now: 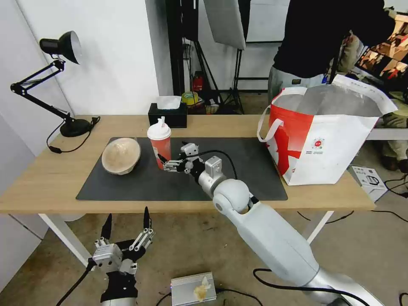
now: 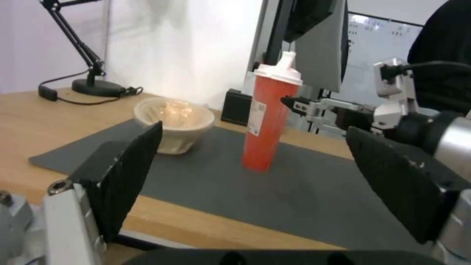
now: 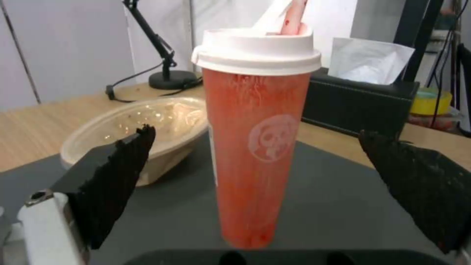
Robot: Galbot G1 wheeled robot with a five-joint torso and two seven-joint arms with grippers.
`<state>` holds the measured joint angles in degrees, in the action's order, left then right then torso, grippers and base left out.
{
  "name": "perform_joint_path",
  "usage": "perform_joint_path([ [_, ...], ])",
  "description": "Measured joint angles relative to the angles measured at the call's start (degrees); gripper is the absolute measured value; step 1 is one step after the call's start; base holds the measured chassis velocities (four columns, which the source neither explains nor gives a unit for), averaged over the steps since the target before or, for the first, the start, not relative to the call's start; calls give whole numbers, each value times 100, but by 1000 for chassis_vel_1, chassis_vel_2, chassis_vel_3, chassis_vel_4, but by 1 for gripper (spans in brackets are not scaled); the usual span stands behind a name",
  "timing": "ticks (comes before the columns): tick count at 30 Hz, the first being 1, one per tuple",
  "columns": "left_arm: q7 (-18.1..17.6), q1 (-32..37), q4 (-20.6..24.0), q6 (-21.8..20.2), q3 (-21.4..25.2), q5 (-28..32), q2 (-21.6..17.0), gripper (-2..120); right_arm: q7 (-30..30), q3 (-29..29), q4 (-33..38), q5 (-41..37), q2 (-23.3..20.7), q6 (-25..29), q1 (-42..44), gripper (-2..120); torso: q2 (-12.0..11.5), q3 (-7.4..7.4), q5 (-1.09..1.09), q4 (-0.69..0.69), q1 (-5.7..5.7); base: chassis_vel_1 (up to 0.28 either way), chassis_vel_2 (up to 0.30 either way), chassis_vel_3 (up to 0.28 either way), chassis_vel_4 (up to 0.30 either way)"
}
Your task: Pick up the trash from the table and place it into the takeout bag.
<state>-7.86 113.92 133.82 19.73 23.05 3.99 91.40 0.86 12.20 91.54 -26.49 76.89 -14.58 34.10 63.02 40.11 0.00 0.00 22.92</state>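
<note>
The red paper cup (image 1: 160, 145) stands upright on the dark grey mat (image 1: 238, 178) of the counter (image 1: 51, 178), its white lid on top and its long axis vertical. The right gripper (image 1: 165, 163) reaches in level over the mat and sits just beside the cup's upper body, on the side facing the takeout bag (image 1: 327, 140). From the right wrist view the cup (image 3: 252, 147) rises straight ahead between the two black fingers (image 3: 115, 184), which are spread well apart and flank it without touching. The gap looks wider than the cup, so closing on it would seem to need only a short advance along the gripper's own line, with the fingers meeting the cup's sides across its axis.

The beige pulp bowl (image 1: 121, 155) rests tilted on the mat just beyond the cup from the right gripper, near but apart from it. The bag stands open at the counter's right end, well apart from the cup, foil lining showing.

The left gripper (image 1: 127, 233) is in front of the counter's front edge, fingers spread, clearly the farther arm from the cup; its camera looks across the mat at the cup (image 2: 267, 121) and the right gripper (image 2: 294, 105) beside it. A black tissue box (image 1: 168, 114) and a desk lamp (image 1: 63, 46) stand behind.
</note>
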Motion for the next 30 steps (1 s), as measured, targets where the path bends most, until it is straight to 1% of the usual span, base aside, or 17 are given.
perform_joint_path([
  [9,-9,-26,-29,0,6,21,0,100,8,7,-391,18,317,-14,-155,100,0,0,0,0,0,0,0,0,0],
  [13,-20,-41,-47,0,-8,26,0,100,2,11,-469,57,391,-41,-165,100,0,-1,0,0,0,0,0,0,0],
  [18,-48,-48,-49,0,-14,24,-1,100,-4,21,-542,76,421,-49,-179,100,0,-1,0,1,0,0,0,0,0],
  [21,-155,-50,-50,0,-33,10,-2,100,-23,27,-593,73,421,-79,-202,100,0,-1,0,0,0,0,0,0,0],
  [30,-164,-44,-45,4,-46,8,-4,100,-23,27,-712,85,487,-116,-269,100,1,0,0,0,0,0,0,0,0],
])
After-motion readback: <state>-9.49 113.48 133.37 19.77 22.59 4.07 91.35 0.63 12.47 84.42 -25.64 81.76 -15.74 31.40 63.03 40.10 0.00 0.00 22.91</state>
